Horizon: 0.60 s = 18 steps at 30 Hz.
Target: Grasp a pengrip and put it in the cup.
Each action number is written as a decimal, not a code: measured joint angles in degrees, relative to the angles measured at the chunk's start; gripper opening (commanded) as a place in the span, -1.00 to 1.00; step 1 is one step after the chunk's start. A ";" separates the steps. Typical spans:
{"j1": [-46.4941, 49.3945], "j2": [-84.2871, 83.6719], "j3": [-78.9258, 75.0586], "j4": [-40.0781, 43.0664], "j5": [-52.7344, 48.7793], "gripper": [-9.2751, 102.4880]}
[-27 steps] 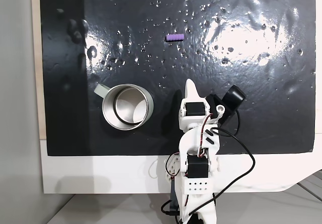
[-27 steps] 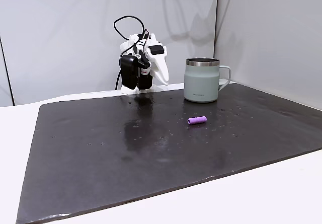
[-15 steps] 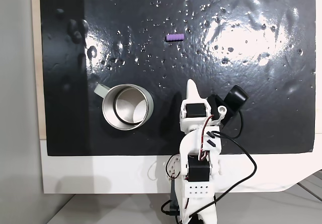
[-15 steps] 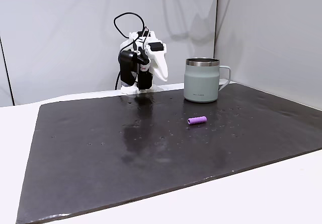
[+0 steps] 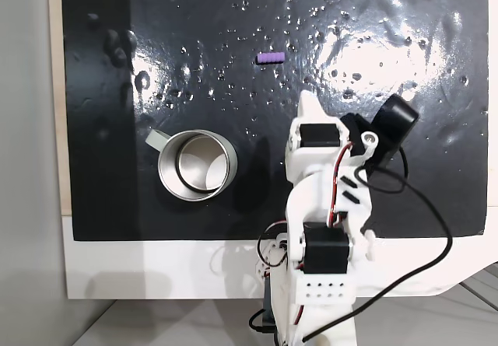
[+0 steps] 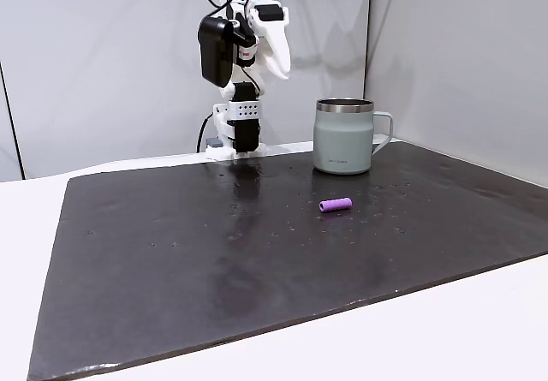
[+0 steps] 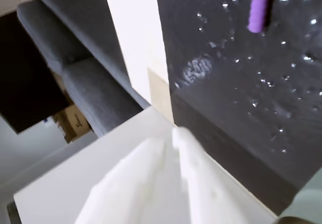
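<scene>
While the pengrip [image 5: 271, 57] lies on its side, free on the black mat [image 5: 436, 19], it sits well apart from the tool [image 6: 279, 58] and nearer the mat's far edge in the top-down fixed view. Wrist view shows it toward the upper right [image 7: 257, 7], nothing touching it. The cup [image 5: 197, 165] stands upright near the mat's near edge, handle pointing left in that view, mouth open to receive. Tool fingers are together, tips meeting, holding nothing; arm raised high above its base [image 6: 234, 133], which I judge is a reach not yet made. Mat is glossy and dimpled, with strong glare patches. It covers a white worktop [image 6: 479, 330]. Plain white walls stand behind.
</scene>
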State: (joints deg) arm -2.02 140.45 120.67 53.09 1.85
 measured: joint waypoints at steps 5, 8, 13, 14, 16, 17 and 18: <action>0.70 -19.42 -18.72 7.56 2.64 -0.61; 0.70 -30.67 -30.32 13.27 4.39 -0.50; 0.70 -48.87 -50.54 25.05 6.94 -0.40; 0.70 -52.47 -54.84 27.51 7.47 -0.39; 0.70 -59.68 -63.11 32.17 8.17 -0.39; 0.70 -63.19 -67.15 34.45 8.35 -0.36; 0.70 -66.62 -70.84 36.39 8.53 -0.36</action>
State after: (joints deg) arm -1.32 73.83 49.83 89.47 10.37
